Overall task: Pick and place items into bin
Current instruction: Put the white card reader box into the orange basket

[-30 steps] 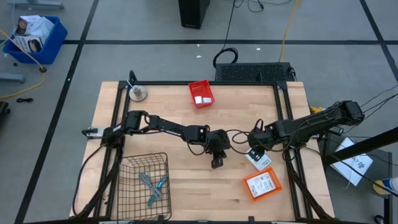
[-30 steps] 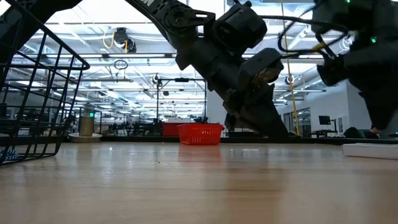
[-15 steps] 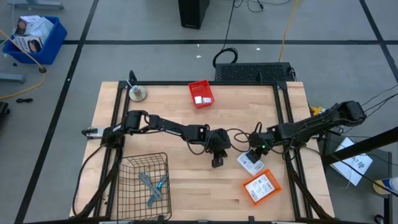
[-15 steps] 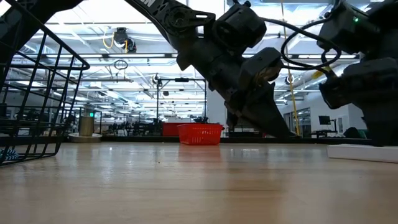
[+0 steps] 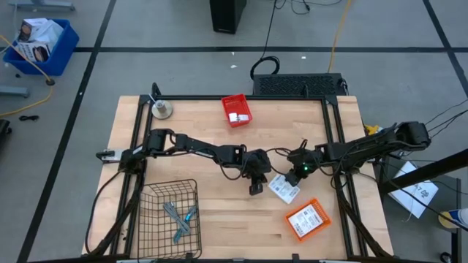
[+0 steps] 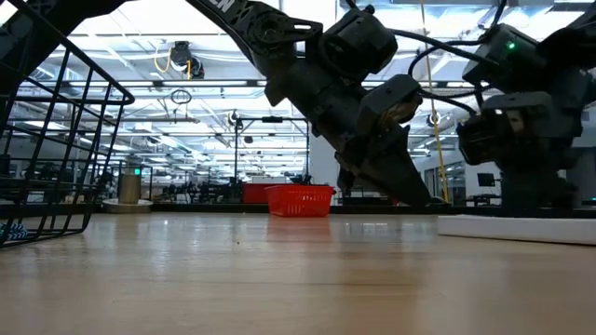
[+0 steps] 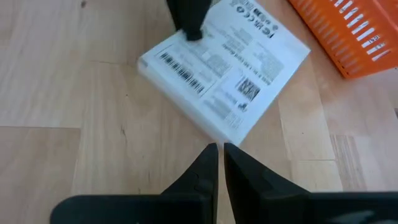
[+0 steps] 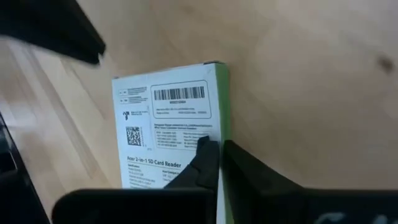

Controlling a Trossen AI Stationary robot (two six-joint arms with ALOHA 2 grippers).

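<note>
High view: both arms meet mid-desk. The left pincer (image 5: 254,189) points down just beside the white printed packet (image 5: 283,188); the right pincer (image 5: 292,177) sits on the packet's far-right side. Judged, the right arm is nudging the flat packet along the desk (image 5: 212,219) toward the left arm, since a flat thing is hard to pinch from above. Wire bin (image 5: 171,213) is at the near-left corner, already holding a grey metal tool (image 5: 170,211) and a teal-handled tool (image 5: 188,217). Orange tray (image 5: 308,218) lies near-right, close to the packet; red basket (image 5: 236,110) and silver disc (image 5: 161,109) at the far edge. Bare wood between packet and bin, so the path looks free.

Low view: packet (image 6: 517,228) lies flat at the right; the right arm hangs over it, the left arm to its left. Bin wires (image 6: 56,149) at left, red basket (image 6: 300,200) far back.

Left wrist view: left pincer (image 7: 221,155) fingers pressed together, holding nothing, tips just short of the packet's (image 7: 224,78) corner. Orange tray (image 7: 348,31) edge is close beside it.

Right wrist view: right pincer (image 8: 219,155) fingers nearly together, resting on the packet's (image 8: 168,124) green-edged side, pushing rather than pinching, as far as I can judge.
</note>
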